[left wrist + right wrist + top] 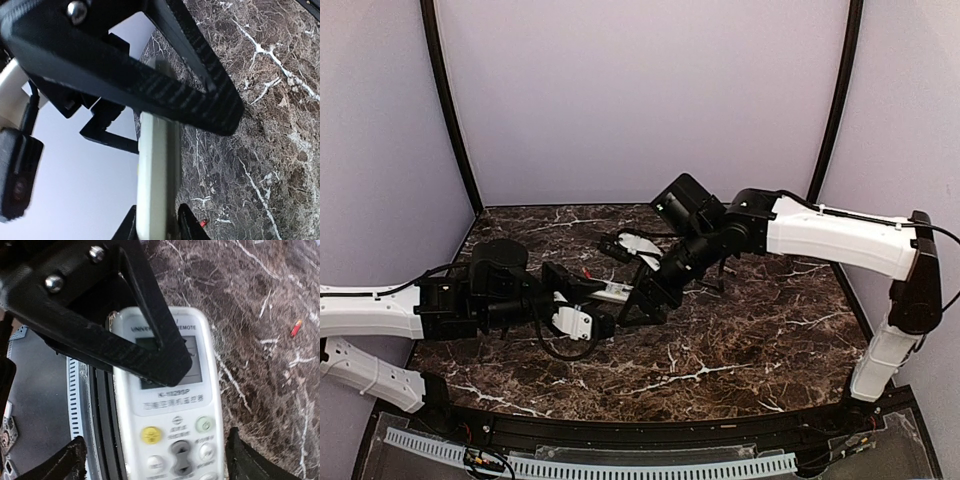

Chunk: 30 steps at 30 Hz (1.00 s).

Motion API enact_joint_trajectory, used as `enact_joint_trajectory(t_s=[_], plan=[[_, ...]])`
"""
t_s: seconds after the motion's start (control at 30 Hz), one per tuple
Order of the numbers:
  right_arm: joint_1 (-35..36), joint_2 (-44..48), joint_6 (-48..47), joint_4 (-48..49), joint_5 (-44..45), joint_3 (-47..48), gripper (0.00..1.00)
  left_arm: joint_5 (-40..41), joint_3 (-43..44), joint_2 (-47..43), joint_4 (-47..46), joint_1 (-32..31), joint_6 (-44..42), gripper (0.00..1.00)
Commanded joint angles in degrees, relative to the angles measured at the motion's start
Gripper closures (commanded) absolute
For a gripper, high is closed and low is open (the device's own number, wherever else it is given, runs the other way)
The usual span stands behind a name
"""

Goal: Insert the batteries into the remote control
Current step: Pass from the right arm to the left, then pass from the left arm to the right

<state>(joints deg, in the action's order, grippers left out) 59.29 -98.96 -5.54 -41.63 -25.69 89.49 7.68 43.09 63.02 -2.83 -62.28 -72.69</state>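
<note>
The white remote control (170,410) is held in the air above the table, its display and buttons facing the right wrist camera. My left gripper (157,226) is shut on it, with the remote edge-on (156,170) between its fingers. My right gripper (155,462) is open and straddles the remote's button part, with a gap on each side. In the top view both grippers meet at the remote (612,294), the left gripper (592,298) on its left and the right gripper (642,296) on its right. One small red battery (296,328) lies on the marble; it also shows in the left wrist view (203,223).
The dark marble table (740,340) is bounded by pale walls at the back and sides. A black rim with a white slotted strip (620,465) runs along the near edge. A white and black piece (638,245) sits behind the grippers; I cannot tell what it is.
</note>
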Motion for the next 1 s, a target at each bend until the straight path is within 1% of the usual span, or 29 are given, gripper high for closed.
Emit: enact_joint_trajectory(t_s=[0.0,0.03,0.07,0.1,0.17,0.2,0.23,0.27,0.3,0.33,0.37,0.4,0.43,0.5,0.63,0.7,0.77,0.83,0.97], plan=[[0.6,7.0,-2.8,7.2,3.4,-1.6,0.01,-0.9,0.8,-3.4,-2.2,-0.4,12.0,1.0],[0.6,8.9,-3.2,8.6,4.3,-2.4,0.01,-1.0,0.7,-4.3,-2.4,-0.4,13.8,1.0],[0.4,11.7,-3.7,10.7,5.2,-3.3,0.01,-1.4,0.7,-4.8,-2.7,-0.4,17.9,1.0],[0.4,13.9,-4.0,12.5,6.3,-4.5,0.01,-1.7,0.6,-6.0,-3.1,-0.4,20.0,1.0],[-0.3,18.6,-4.6,17.1,6.6,-7.3,0.01,-2.7,0.4,-7.7,-4.3,-0.4,30.0,1.0],[-0.6,21.1,-4.7,19.5,6.5,-9.0,0.01,-3.2,0.2,-8.4,-5.1,-0.4,32.8,1.0],[-0.9,23.2,-5.1,22.0,6.3,-10.5,0.01,-3.5,-0.3,-9.5,-6.8,-0.4,38.5,1.0],[-1.0,25.1,-5.4,24.0,6.3,-12.0,0.01,-4.5,-0.5,-10.1,-7.5,-0.4,41.1,1.0],[-1.1,26.7,-5.9,25.9,6.6,-13.4,0.01,-5.4,-0.8,-11.2,-8.5,-0.4,46.4,1.0],[-1.3,27.9,-6.2,27.4,6.9,-14.5,0.02,-6.8,-1.1,-11.7,-9.2,-0.4,49.1,1.0],[-1.3,29.0,-6.5,28.7,7.0,-15.5,0.02,-7.2,-1.8,-12.7,-11.3,-0.4,54.2,1.0],[-1.4,29.6,-6.7,29.8,6.8,-16.3,0.01,-8.3,-2.2,-13.1,-14.1,-0.4,56.9,1.0],[-1.3,29.9,-6.8,30.8,6.4,-17.0,0.01,-9.2,-3.3,-13.7,-15.5,-0.3,61.5,1.0],[-1.3,30.0,-6.5,32.7,5.6,-17.9,0.01,-11.2,-4.6,-14.0,-18.9,-0.4,66.7,1.0],[-1.3,28.0,-4.6,36.6,1.8,-18.2,0.01,-13.5,-6.2,-13.9,-25.3,-0.4,74.1,1.0],[-1.3,26.5,-3.7,38.4,-1.3,-17.7,0.01,-14.7,-6.5,-13.5,-27.6,-0.4,75.8,1.0],[-1.3,25.0,-3.0,39.8,-4.8,-17.0,0.03,-15.4,-6.4,-13.1,-28.9,-0.4,76.4,1.0],[-1.2,23.8,-2.4,41.3,-8.4,-16.5,0.07,-16.4,-6.2,-12.6,-29.7,-0.4,76.5,1.0],[-1.1,21.6,-1.5,43.6,-16.1,-15.5,0.22,-16.7,-6.1,-11.6,-30.3,-0.4,76.2,1.0]])
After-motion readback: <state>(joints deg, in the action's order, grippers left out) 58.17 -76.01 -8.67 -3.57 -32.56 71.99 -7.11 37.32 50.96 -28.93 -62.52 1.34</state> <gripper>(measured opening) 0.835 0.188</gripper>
